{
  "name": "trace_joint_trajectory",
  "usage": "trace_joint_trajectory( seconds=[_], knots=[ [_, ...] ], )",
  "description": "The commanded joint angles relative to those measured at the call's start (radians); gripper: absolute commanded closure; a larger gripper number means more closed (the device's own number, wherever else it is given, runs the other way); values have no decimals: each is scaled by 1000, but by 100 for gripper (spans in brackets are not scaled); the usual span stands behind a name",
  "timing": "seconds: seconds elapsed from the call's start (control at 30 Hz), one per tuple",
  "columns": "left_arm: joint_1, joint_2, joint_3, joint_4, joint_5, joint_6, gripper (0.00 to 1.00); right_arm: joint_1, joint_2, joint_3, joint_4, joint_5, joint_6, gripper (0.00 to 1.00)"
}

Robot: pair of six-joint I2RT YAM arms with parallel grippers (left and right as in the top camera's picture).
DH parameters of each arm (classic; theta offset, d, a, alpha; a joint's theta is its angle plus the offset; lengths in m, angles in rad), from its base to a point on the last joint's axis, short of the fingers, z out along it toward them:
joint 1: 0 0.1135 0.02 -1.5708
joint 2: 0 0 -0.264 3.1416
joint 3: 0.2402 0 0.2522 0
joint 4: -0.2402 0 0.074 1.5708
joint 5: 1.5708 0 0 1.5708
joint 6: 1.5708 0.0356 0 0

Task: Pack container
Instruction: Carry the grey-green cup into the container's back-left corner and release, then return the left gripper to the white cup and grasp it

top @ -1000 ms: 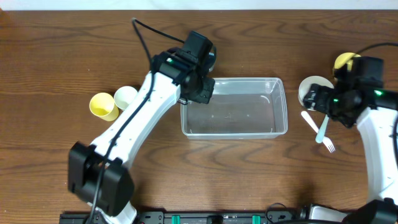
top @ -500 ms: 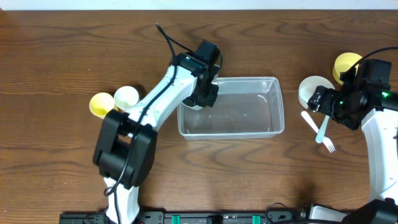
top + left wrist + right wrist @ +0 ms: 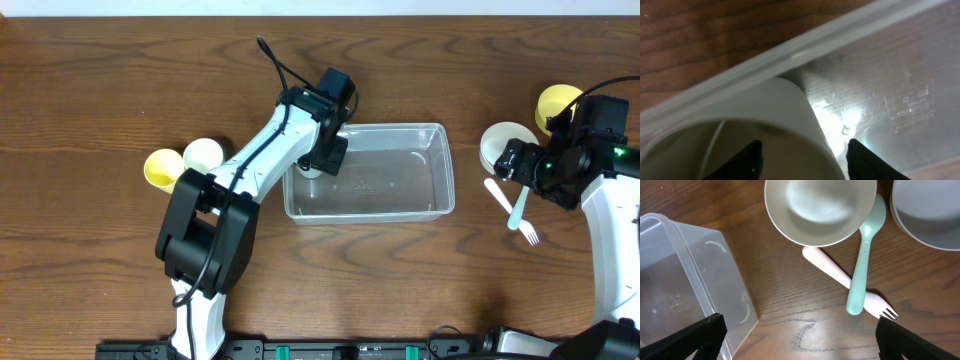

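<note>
The container (image 3: 448,165) sits mid-table: thin clear plastic, likely light, slick and flexy, best taken by its stiffer rim. The left gripper (image 3: 805,157) stands part-open astride the wall of a cup (image 3: 765,115) in its corner, seemingly clear of it. The right gripper (image 3: 800,337) gapes wide, empty.

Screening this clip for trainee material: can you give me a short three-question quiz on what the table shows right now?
1. True or false: the spoon lies across the fork.
2. Where is the cup at the left hand? A, inside the container; B, outside it; C, in the air above it.
3. Is the right hand open or shut?

Key: 1 true; 2 A; 3 open.
</note>
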Motion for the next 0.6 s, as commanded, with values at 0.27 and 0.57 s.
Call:
trace_joint_trajectory(
  seconds=[0.27, 0.57],
  knots=[
    [60, -332, 222, -181, -227, 5, 34, -5, 2, 11, -3, 3, -1, 2],
    [370, -325, 173, -285, -175, -37, 34, -5, 2, 11, -3, 3, -1, 1]
  ],
)
